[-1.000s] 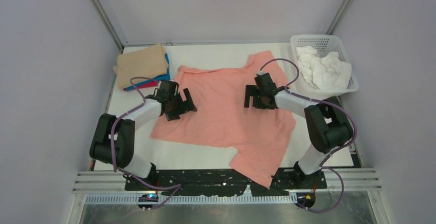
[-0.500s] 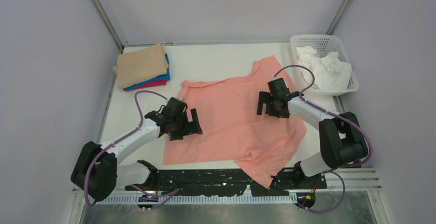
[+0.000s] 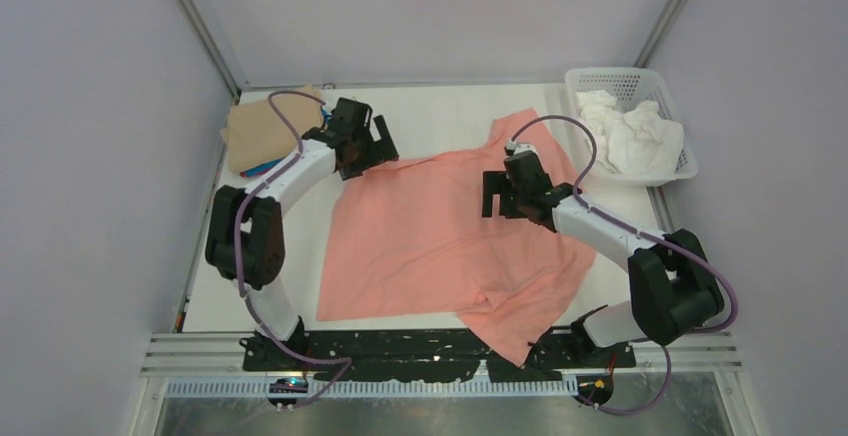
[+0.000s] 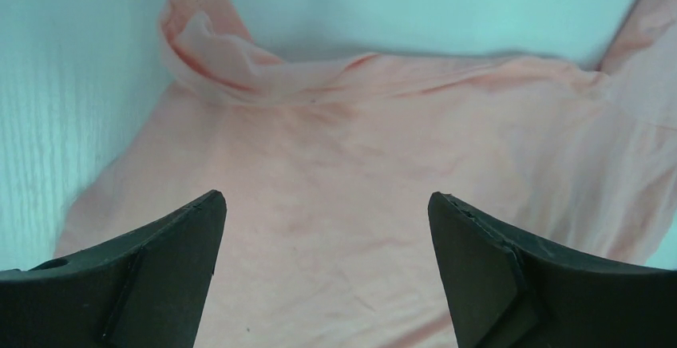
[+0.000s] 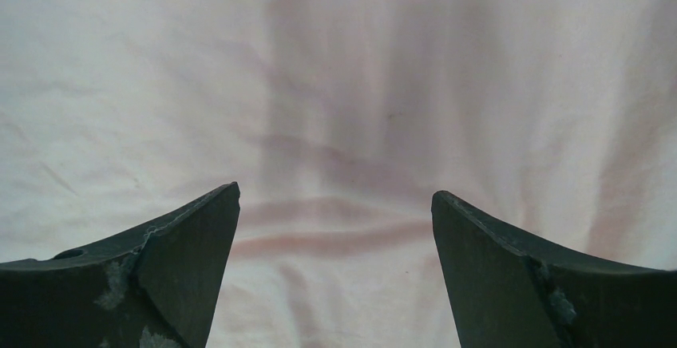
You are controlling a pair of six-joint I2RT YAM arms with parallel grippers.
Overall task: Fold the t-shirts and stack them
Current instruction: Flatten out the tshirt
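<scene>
Tan shirt (image 3: 262, 128) sits folded at upper left on the white bench (image 3: 440, 116). Left tool (image 3: 375, 149) is spread wide and empty, just over the upper-left corner of the pink shirt (image 3: 430, 246). Pink shirt lies open across the centre, with its lower right bunched near the bottom edge. Right tool (image 3: 500, 196) is spread and empty, over the shirt's upper right. Basket (image 3: 640, 80) at upper right holds white cloth (image 3: 630, 138).

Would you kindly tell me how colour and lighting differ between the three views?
Top external view: even light, salmon shirt well saturated. Left wrist view: the white table turns teal. Right wrist view: the shirt washes out almost white, with a dim shadow down the middle.
</scene>
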